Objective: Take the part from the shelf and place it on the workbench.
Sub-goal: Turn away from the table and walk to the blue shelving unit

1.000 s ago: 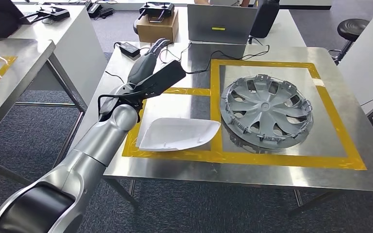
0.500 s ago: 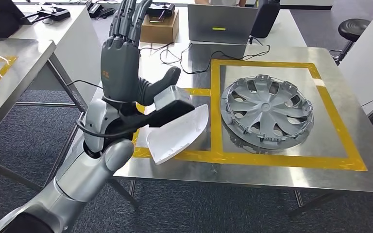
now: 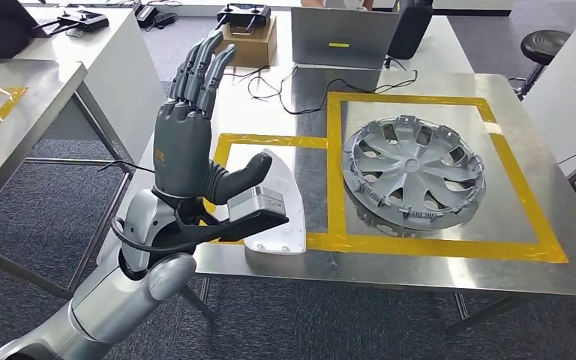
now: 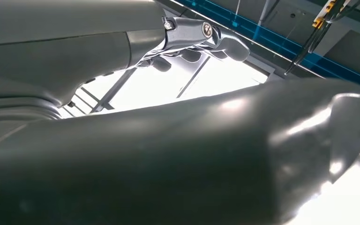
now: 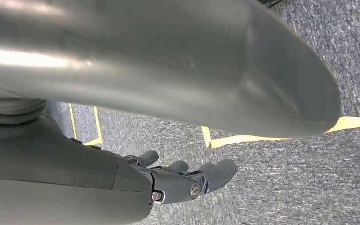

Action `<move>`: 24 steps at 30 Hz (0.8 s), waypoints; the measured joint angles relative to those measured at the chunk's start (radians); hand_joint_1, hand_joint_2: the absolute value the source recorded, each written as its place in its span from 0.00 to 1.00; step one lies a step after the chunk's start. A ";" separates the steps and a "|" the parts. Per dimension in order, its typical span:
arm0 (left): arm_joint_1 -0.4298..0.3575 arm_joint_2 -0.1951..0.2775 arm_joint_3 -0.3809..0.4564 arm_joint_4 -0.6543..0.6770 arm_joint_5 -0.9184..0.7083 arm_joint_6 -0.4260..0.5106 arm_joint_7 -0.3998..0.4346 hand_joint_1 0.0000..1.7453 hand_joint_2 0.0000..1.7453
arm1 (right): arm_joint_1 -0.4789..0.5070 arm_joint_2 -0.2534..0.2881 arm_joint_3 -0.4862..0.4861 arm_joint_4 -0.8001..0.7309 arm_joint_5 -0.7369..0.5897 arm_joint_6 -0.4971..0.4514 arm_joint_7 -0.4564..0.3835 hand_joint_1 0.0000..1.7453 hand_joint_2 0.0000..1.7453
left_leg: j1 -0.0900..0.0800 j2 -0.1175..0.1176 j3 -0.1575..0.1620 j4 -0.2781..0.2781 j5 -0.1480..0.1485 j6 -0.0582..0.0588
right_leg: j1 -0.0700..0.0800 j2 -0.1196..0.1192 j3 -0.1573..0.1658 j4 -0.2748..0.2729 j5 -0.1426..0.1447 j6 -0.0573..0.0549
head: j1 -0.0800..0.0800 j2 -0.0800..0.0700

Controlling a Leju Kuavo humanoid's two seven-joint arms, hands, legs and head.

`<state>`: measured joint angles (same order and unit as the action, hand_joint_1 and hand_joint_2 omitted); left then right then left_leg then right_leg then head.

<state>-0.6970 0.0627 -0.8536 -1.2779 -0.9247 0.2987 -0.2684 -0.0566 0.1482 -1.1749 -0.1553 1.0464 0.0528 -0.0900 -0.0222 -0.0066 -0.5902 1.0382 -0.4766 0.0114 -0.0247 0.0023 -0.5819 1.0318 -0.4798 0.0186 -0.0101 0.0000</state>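
Since half a sec ago the left hand point(image 3: 187, 146) has drawn back toward the robot & dropped a little, and more of the white mirror cover point(image 3: 277, 217) shows past the wrist; a full sec back the arm was stretched low across the bench w/ the cover lying flat in the small taped box.

Now: left hand is raised palm-up-ish, fingers point(image 3: 201, 71) straight & spread, thumb out to the side, holding nothing. Looks like a release-and-retreat pose, my read: part set down, hand clearing away so it doesn't drag it.

Mirror cover sits on the steel workbench point(image 3: 435, 266) at the near-left corner, partly over the yellow tape point(image 3: 420, 246), close to the bench edge. Grey hubcap point(image 3: 412, 174) lies in the bigger taped square, well apart from the cover.

Hard to tell: wrist camera block & thumb cover the cover's left part, so can't say if it lies fully flat or overhangs the edge, nor whether anything touches it.

Right hand point(image 5: 183, 180) hangs over grey carpet, fingers loosely curled, nothing in it; the thumb blocks most of that view. Left wrist view: mostly blur & glare.
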 joint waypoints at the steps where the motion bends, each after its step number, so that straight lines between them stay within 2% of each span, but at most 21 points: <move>1: 0.000 0.002 -0.001 0.000 0.003 0.000 -0.001 0.00 0.00 | 0.000 0.001 0.000 0.000 0.001 0.000 0.000 0.00 0.00 | 0.000 0.000 0.001 -0.004 0.004 0.005 | 0.000 0.000 0.001 -0.002 0.002 0.004 | 0.000 0.000; 3: -0.001 0.005 -0.001 0.000 0.009 0.000 -0.003 0.00 0.00 | 0.000 0.002 0.000 0.000 0.002 0.000 -0.001 0.00 0.00 | 0.007 0.003 0.007 -0.021 0.016 0.016 | 0.002 0.001 -0.004 0.011 -0.012 0.009 | 0.001 0.000; 4: -0.001 0.006 -0.002 0.000 0.011 0.000 -0.004 0.00 0.00 | 0.000 0.002 0.000 0.000 0.002 0.000 -0.001 0.00 0.00 | 0.011 0.005 0.009 -0.030 0.022 0.021 | 0.003 0.001 -0.017 0.042 -0.035 0.011 | 0.003 0.000; 6: 0.001 0.008 -0.002 0.000 0.012 -0.001 -0.005 0.00 0.00 | 0.001 0.002 0.000 0.000 0.003 0.000 -0.001 0.00 0.00 | 0.015 0.007 0.006 -0.035 0.028 0.025 | 0.003 0.001 -0.068 0.157 -0.102 0.014 | 0.006 0.000; 7: 0.003 0.008 -0.002 0.001 0.012 -0.001 -0.005 0.00 0.00 | 0.001 0.001 0.000 0.000 0.003 0.000 -0.001 0.00 0.00 | 0.015 0.008 0.003 -0.033 0.029 0.025 | 0.002 0.001 -0.095 0.219 -0.128 0.017 | 0.007 0.000; 8: 0.006 0.009 -0.002 0.001 0.012 -0.001 -0.006 0.00 0.00 | 0.002 0.001 0.000 0.000 0.003 0.000 -0.001 0.00 0.00 | 0.016 0.008 -0.001 -0.030 0.029 0.024 | 0.001 0.001 -0.111 0.259 -0.137 0.021 | 0.008 0.000; 9: 0.007 0.010 -0.002 0.002 0.012 -0.001 -0.006 0.00 0.00 | 0.003 0.001 0.000 0.000 0.003 -0.001 -0.001 0.00 0.00 | 0.018 0.008 -0.005 -0.026 0.029 0.022 | -0.002 0.001 -0.111 0.262 -0.126 0.024 | 0.008 0.000; 10: 0.008 0.011 -0.003 0.002 0.013 -0.002 -0.007 0.00 0.00 | 0.003 0.000 0.000 0.000 0.003 -0.001 -0.001 0.00 0.00 | 0.021 0.008 -0.009 -0.020 0.029 0.019 | -0.005 0.000 -0.089 0.225 -0.098 0.027 | 0.008 0.000; 12: 0.009 0.011 -0.003 0.002 0.013 -0.002 -0.007 0.00 0.00 | 0.002 0.000 0.000 0.000 0.003 0.000 -0.001 0.00 0.00 | 0.027 0.007 -0.020 -0.005 0.026 0.006 | -0.010 0.000 -0.018 0.095 -0.044 0.035 | 0.010 0.000; 13: 0.008 0.011 -0.003 0.002 0.013 -0.002 -0.007 0.00 0.00 | 0.002 0.001 0.000 0.000 0.003 0.000 -0.001 0.00 0.00 | 0.027 0.005 -0.024 0.002 0.025 -0.002 | -0.010 0.004 0.004 0.052 -0.027 0.032 | 0.011 0.000; 14: 0.008 0.012 -0.004 0.002 0.013 -0.002 -0.007 0.00 0.00 | 0.001 0.001 0.000 0.000 0.003 0.000 -0.001 0.00 0.00 | 0.025 0.003 -0.029 0.008 0.026 -0.010 | -0.010 0.007 0.014 0.030 -0.025 0.026 | 0.012 0.000; 17: 0.007 0.017 -0.005 0.002 0.020 -0.003 -0.008 0.00 0.00 | 0.000 0.003 0.000 0.000 0.004 0.000 -0.001 0.00 0.00 | 0.024 -0.002 -0.037 0.012 0.033 -0.030 | -0.010 0.011 0.000 0.028 -0.022 -0.003 | 0.009 0.000; 18: 0.007 0.021 -0.005 0.002 0.024 -0.003 -0.008 0.00 0.00 | 0.000 0.004 0.000 0.000 0.006 0.000 -0.001 0.00 0.00 | 0.025 -0.001 -0.043 0.020 0.023 -0.036 | -0.010 0.009 -0.005 0.028 -0.016 -0.012 | 0.008 0.000; 19: 0.007 0.024 -0.006 0.002 0.029 -0.003 -0.008 0.00 0.00 | 0.000 0.004 0.000 0.000 0.007 0.000 -0.001 0.00 0.00 | 0.026 0.000 -0.054 0.045 -0.002 -0.041 | -0.011 0.008 -0.011 0.026 -0.010 -0.020 | 0.007 0.000; 20: 0.007 0.028 -0.006 0.002 0.033 -0.002 -0.008 0.00 0.00 | 0.000 0.004 0.000 0.000 0.008 0.000 -0.002 0.00 0.00 | 0.027 0.001 -0.070 0.088 -0.039 -0.045 | -0.011 0.006 -0.018 0.025 -0.003 -0.027 | 0.005 0.000; 22: 0.008 0.034 -0.006 0.003 0.036 -0.001 -0.009 0.00 0.00 | 0.001 0.004 0.000 0.000 0.009 0.000 -0.002 0.00 0.00 | 0.028 0.001 -0.107 0.199 -0.115 -0.049 | -0.008 0.005 -0.033 0.025 0.009 -0.033 | 0.003 0.000; 24: 0.009 0.036 -0.006 0.004 0.037 0.000 -0.009 0.00 0.00 | 0.001 0.004 0.000 0.000 0.009 0.000 -0.002 0.00 0.00 | 0.028 0.001 -0.123 0.252 -0.144 -0.050 | -0.006 0.004 -0.041 0.026 0.014 -0.034 | 0.002 0.000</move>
<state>-0.6876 0.0988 -0.8598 -1.2742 -0.8881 0.2990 -0.2777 -0.0555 0.1526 -1.1749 -0.1556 1.0555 0.0526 -0.0923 0.0056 -0.0053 -0.7132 1.2901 -0.6203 -0.0387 -0.0308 0.0067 -0.6227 1.0574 -0.4656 -0.0155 -0.0076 0.0000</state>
